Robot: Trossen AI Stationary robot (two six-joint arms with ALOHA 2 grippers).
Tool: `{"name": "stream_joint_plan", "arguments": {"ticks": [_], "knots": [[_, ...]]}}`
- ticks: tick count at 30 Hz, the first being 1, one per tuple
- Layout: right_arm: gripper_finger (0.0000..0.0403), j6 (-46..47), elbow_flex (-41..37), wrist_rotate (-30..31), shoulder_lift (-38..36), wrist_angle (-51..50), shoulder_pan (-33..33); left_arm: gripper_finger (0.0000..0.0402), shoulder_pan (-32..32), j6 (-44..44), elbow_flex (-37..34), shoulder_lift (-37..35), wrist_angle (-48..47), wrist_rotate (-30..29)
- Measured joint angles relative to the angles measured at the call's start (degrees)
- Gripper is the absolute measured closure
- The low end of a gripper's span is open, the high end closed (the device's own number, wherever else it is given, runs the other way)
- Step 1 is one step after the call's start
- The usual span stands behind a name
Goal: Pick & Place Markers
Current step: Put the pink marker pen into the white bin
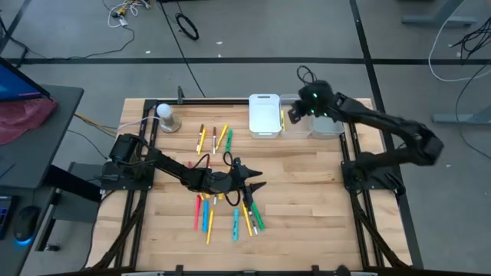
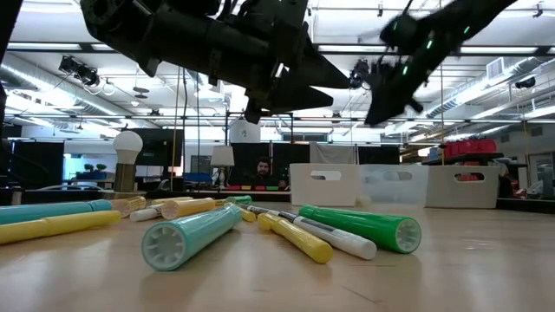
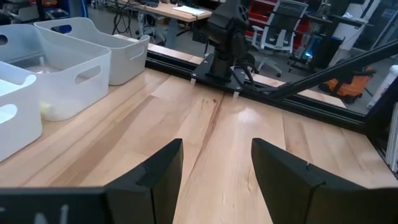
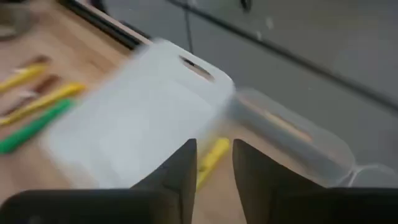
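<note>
Jaws of the right gripper (image 4: 214,163) stand narrowly apart above the bins at the back of the bench (image 1: 307,192), with nothing clamped between them; a yellow marker (image 4: 210,160) shows through the gap, lying below beside the white bin (image 1: 264,115). A clearer bin (image 1: 298,123) stands just beside that white one, with another past it. The left gripper (image 3: 216,175) hangs over the middle of the bench with its jaws wide and empty, only bare wood between them. Under and just in front of it lies the main scatter of markers (image 1: 229,215) in yellow, cyan, green and red. A smaller group of markers (image 1: 213,138) lies nearer the back, left of the white bin. In the low view a cyan marker (image 2: 192,237) and a green marker (image 2: 361,227) lie closest, both flat on the wood. A light bulb (image 1: 167,116) stands at the back left corner.
</note>
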Motion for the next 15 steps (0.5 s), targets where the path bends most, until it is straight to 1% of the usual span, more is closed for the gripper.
{"name": "stream_joint_plan", "arguments": {"ticks": [2,4,8,10,12,15], "knots": [[0.0313,-0.8,0.0,2.4,-4.6,-1.3,5.5,0.0204,-0.1,0.0,0.0,0.0,0.0,-0.8],[0.0323,-0.9,0.0,4.2,-8.2,-1.7,12.6,0.0204,-0.2,0.1,0.0,-0.4,-0.4,-1.0],[0.0342,0.0,-2.1,8.3,-12.9,-1.4,27.6,0.0204,-0.9,1.6,0.0,-3.3,-2.6,-1.5],[0.0352,1.5,-3.8,11.8,-13.6,0.0,35.4,0.0204,-1.6,1.8,0.0,-5.7,-5.8,-3.6],[0.0362,2.7,-6.4,14.7,-13.4,3.5,43.0,0.0204,-2.6,1.7,0.0,-8.9,-12.0,-7.3],[0.0375,2.8,-11.3,16.7,-11.7,11.1,52.9,0.0204,-4.6,-0.1,0.0,-13.9,-22.7,-13.6]]}}
